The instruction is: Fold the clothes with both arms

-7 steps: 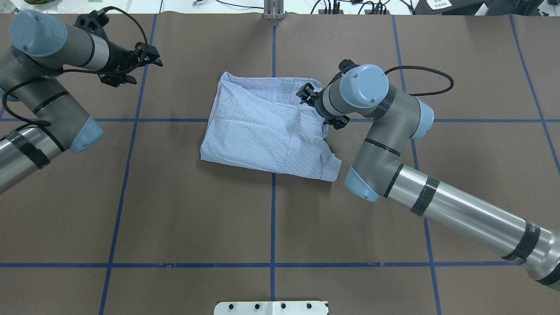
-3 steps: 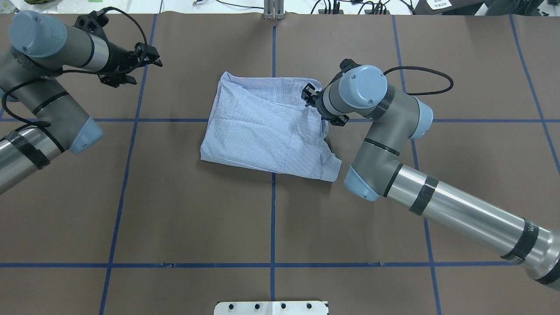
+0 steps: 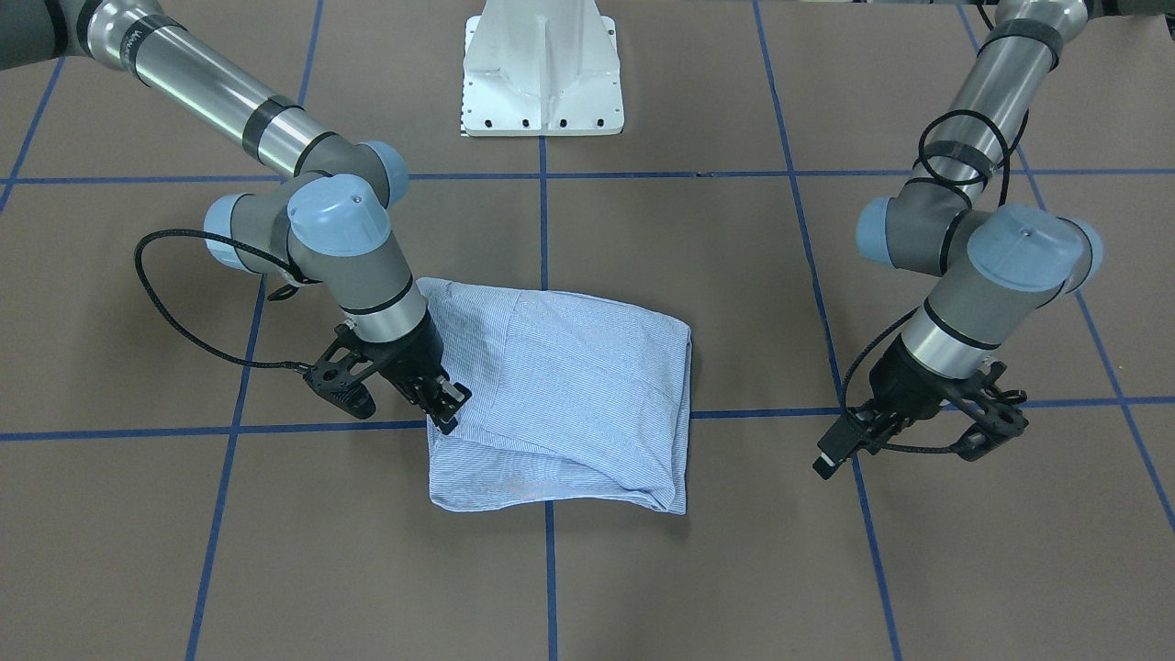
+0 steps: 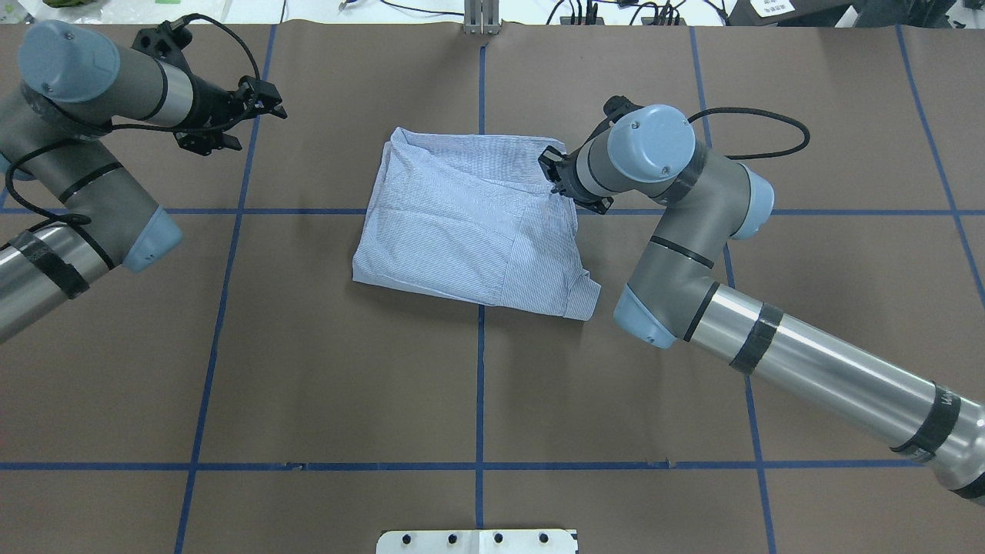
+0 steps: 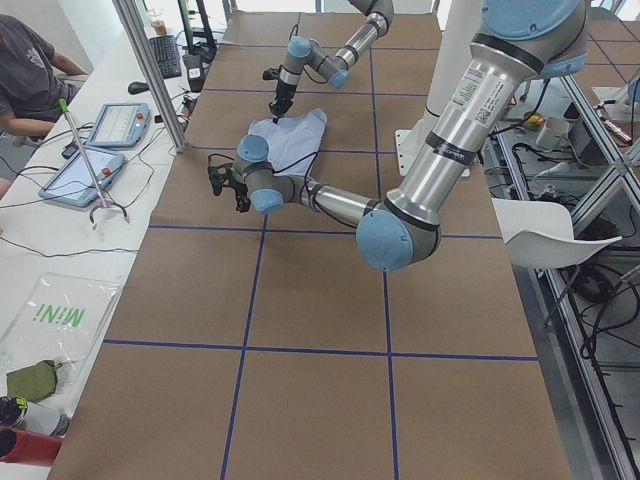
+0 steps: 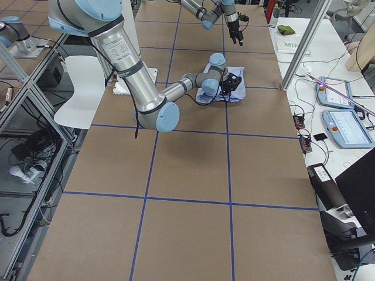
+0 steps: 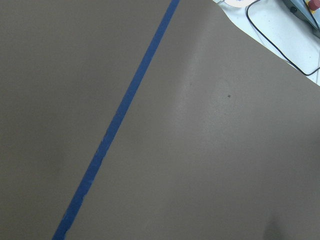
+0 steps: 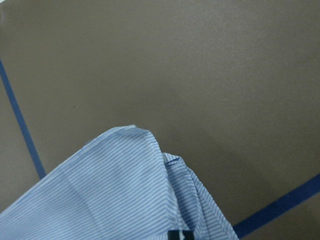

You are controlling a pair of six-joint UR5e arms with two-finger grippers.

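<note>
The light blue striped shirt lies folded into a rough square at the table's middle, and also shows in the front view. My right gripper is at the shirt's far right edge. In the front view its fingers look closed on that edge. The right wrist view shows a shirt corner close up, with a dark fingertip at the bottom edge. My left gripper hangs far off to the left, over bare table, and is open and empty in the front view.
Brown paper with blue tape lines covers the table. The white pedestal base stands at the robot's edge. A side bench with tablets and a metal post runs along the far edge.
My right gripper's fingers have closed at the shirt's far right edge, and the right arm's elbow has shifted a little to the right. The left arm has not moved.
</note>
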